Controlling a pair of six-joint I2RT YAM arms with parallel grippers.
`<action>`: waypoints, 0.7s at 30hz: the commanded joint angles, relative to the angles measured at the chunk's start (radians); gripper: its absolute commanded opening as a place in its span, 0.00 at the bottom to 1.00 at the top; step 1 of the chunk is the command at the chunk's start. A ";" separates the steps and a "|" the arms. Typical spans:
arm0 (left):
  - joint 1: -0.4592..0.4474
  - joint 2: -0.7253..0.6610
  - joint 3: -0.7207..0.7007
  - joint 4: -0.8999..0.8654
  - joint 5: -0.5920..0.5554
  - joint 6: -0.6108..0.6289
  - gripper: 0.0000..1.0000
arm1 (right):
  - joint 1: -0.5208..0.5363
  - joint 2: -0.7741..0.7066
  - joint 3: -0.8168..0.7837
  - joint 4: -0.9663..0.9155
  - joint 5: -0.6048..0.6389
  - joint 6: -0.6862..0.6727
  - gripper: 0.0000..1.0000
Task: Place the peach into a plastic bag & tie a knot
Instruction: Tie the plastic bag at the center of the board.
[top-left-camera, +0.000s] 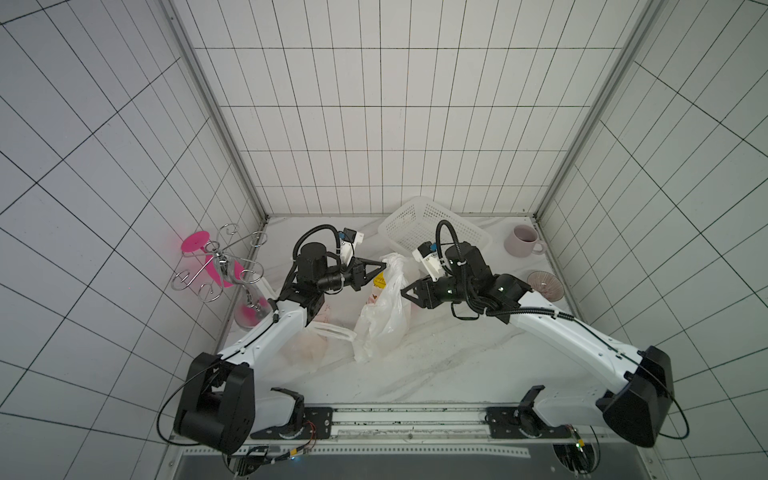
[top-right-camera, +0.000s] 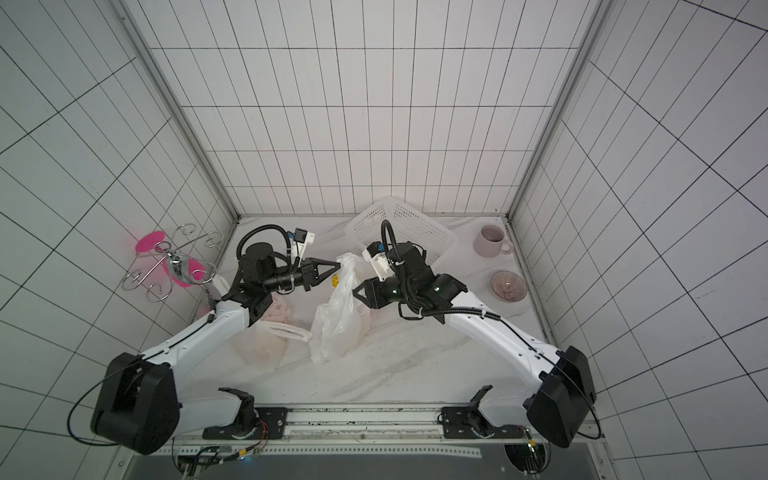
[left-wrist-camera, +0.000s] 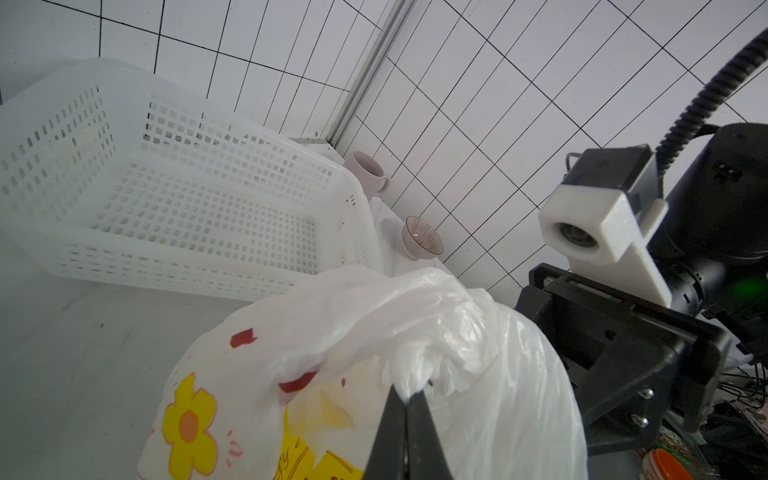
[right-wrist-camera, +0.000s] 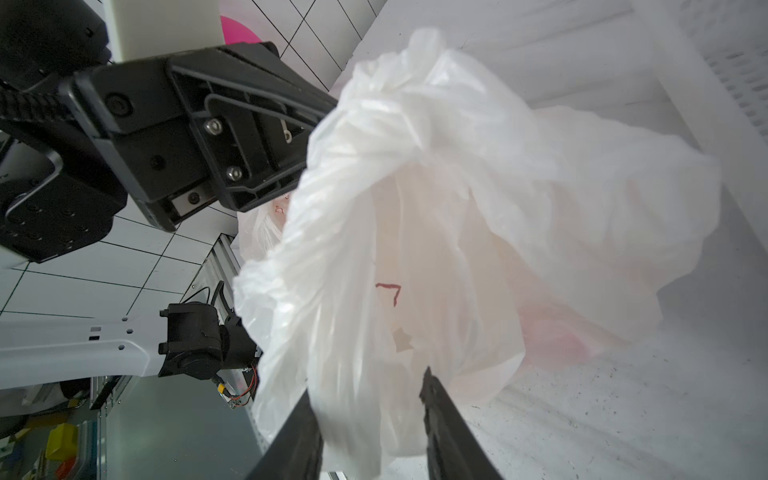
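**Bag pinched at the top, right hand loose around it**

I saw the plastic bag standing near the middle of the desk, drawn up tall between the two arms. My left hand was fully closed, its tips nipping a bunched fold at the top of the bag. My right hand was partly open, with one finger on either side of a loose sheet of the bag's film. I could not tell whether it pressed on the plastic. In the right wrist view, what I took for the peach showed as a pink blush through the film, low in the bag and down on the desk, though I could not be sure of it. A second bag lay flat beside the left arm, toward the desk's left edge. A white basket sat at the far edge, and a mug in the far right corner
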 joint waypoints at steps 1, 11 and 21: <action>-0.001 -0.010 0.015 0.004 -0.002 0.012 0.00 | 0.006 -0.003 0.112 0.017 0.005 0.013 0.37; 0.018 -0.035 0.032 -0.054 -0.032 -0.003 0.00 | -0.014 -0.033 0.099 -0.033 0.061 0.056 0.00; 0.181 -0.101 0.061 -0.371 -0.159 -0.006 0.00 | -0.261 -0.177 -0.154 -0.378 0.306 0.164 0.00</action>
